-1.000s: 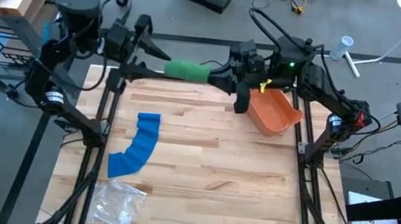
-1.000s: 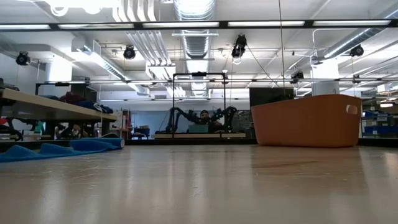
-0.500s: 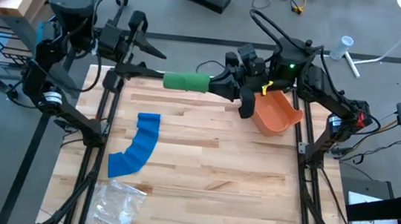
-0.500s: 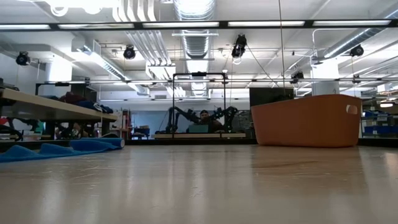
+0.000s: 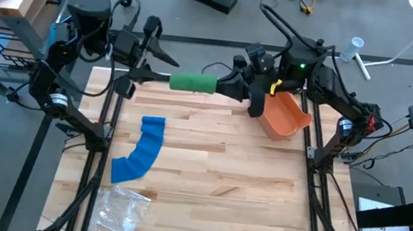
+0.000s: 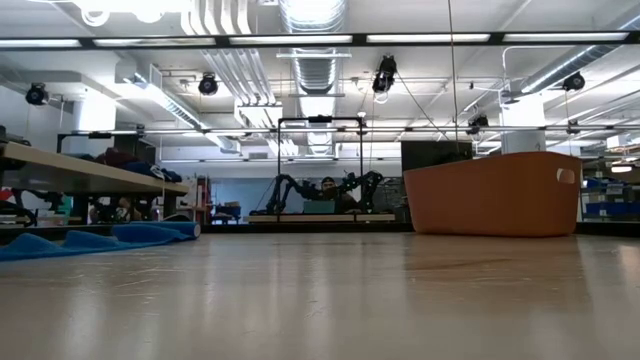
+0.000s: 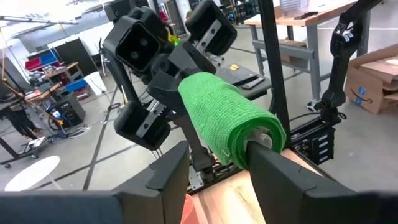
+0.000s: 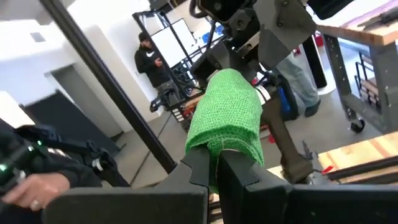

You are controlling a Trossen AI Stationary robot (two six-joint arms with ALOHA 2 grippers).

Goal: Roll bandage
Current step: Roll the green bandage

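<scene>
While level, green roll (image 5: 192, 82) spans both claws crosswise.

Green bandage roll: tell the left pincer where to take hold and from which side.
Grip the free end of the green bandage roll, the one facing the left pincer. The right pincer holds the opposite end shut, and the roll lies level between the arms above the table's far edge. Come in along its axis from the left and close across its round end.
</scene>
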